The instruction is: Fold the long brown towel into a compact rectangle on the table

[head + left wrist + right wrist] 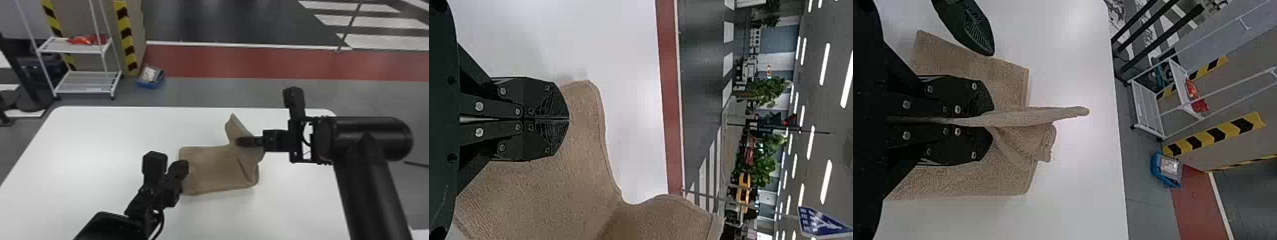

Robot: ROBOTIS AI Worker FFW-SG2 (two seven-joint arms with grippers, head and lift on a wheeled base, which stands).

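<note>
Right gripper (240, 141) clamped on your towel (217, 169), hiding the pinch! Your left gripper (180, 169), fingers together, masks some edge; blue bin's (146, 85) pale contents? Unclear!

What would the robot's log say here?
right gripper: holding towel fold | left gripper: shut, beside towel's left end | folding unfinished
</note>
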